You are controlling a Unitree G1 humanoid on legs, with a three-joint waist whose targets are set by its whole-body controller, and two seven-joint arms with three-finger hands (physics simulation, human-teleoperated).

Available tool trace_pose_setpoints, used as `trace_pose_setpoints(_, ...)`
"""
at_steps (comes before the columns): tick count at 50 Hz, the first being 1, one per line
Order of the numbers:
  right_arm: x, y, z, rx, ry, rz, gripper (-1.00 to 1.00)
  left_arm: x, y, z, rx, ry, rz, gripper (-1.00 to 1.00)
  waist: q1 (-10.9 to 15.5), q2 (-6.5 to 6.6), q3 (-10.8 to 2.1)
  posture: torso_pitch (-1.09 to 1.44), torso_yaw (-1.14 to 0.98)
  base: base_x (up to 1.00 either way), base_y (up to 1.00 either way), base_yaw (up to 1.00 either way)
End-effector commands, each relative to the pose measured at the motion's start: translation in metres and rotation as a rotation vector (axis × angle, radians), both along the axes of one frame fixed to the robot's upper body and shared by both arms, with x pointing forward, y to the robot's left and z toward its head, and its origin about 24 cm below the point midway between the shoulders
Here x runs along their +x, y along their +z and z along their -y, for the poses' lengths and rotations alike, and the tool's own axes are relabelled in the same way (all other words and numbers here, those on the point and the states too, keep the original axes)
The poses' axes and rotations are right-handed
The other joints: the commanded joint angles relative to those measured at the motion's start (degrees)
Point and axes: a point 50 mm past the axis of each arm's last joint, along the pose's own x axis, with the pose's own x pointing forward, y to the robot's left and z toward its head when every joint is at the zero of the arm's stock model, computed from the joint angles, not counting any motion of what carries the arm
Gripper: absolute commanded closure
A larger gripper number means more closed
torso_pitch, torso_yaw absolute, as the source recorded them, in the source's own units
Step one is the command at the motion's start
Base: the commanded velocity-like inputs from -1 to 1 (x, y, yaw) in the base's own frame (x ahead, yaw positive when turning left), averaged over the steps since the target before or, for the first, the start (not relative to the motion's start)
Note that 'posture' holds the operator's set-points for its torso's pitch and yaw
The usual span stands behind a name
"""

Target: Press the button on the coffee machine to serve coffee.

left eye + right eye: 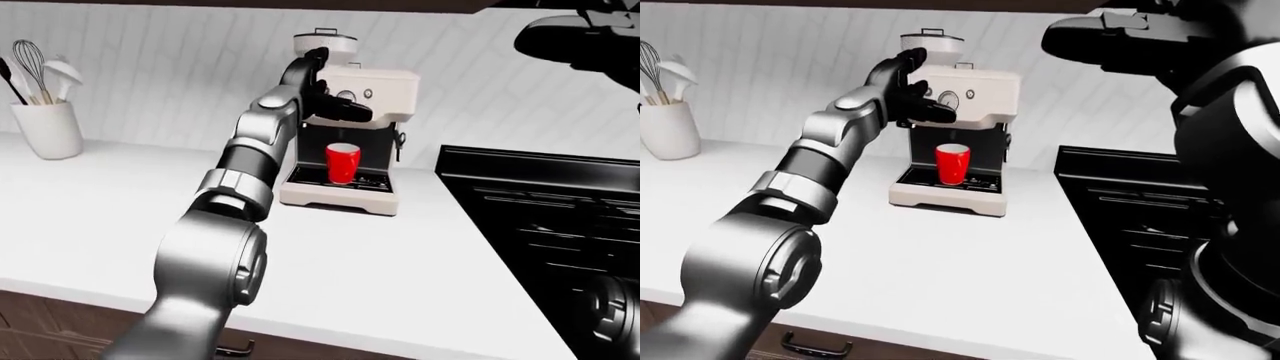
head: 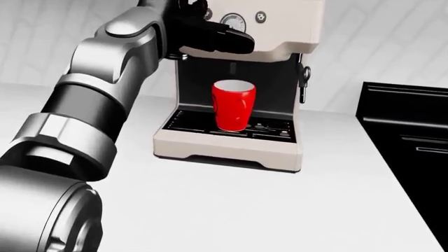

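Left arm stretched up and away across the counter [image 1: 90, 202], elbow nearly straight, wrist bent toward the coffee machine [image 1: 952, 142]; left hand [image 2: 206, 31] black, laid against the machine's upper face; fingers [image 2: 235, 38] extended and close together, pointing to the head view's right, closed round nothing; whether a fingertip touches the panel cannot be told.

Just above the fingers in the head view: one round gauge [image 2: 233, 22]; just beyond it, one small round button [image 2: 260, 17]; fingertips stop short of that button, which shows uncovered.

Directly below the fingers: one red cup [image 2: 233, 105], upright on the machine's drip tray [image 2: 269, 131], under the spout recess; hand well above the cup, apart from it.

Right hand [image 1: 1110, 37] raised high at the right-eye view's top, dark, only partly in frame; finger spread cannot be told.

Far to the left of the fingers in the left-eye view: one white utensil crock [image 1: 48, 127] holding a whisk [image 1: 30, 60]; to the right, one black stove [image 1: 540, 202].
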Motion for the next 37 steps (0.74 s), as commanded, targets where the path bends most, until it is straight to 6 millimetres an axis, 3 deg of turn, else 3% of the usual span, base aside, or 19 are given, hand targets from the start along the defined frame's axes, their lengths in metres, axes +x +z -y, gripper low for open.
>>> trace_pose_setpoints(1, -0.0046, 0.0096, 0.0017, 0.01, -0.007, 0.052, -1.0, -0.0019, 0.0313, 0.0031, -0.029, -0.018, 0.115, -1.0, 0.0, -0.21, -0.11, -0.57, 0.0, 0.0, 0.0, 0.0)
trace_pose_setpoints(19, -0.0073, 0.0123, 0.0046, 0.017, -0.013, 0.06, -1.0, -0.0005, 0.0306, 0.0011, -0.023, -0.008, 0.115, -1.0, 0.0, -0.49, 2.68, -0.46, 0.0, 0.0, 0.0, 0.0)
trace_pose_setpoints(37, -0.0075, 0.0134, 0.0047, 0.019, -0.013, 0.064, -1.0, -0.0006, 0.0368, 0.0014, -0.05, -0.009, 0.129, -1.0, -0.24, -0.21, 3.06, -0.46, 0.0, 0.0, 0.0, 0.0)
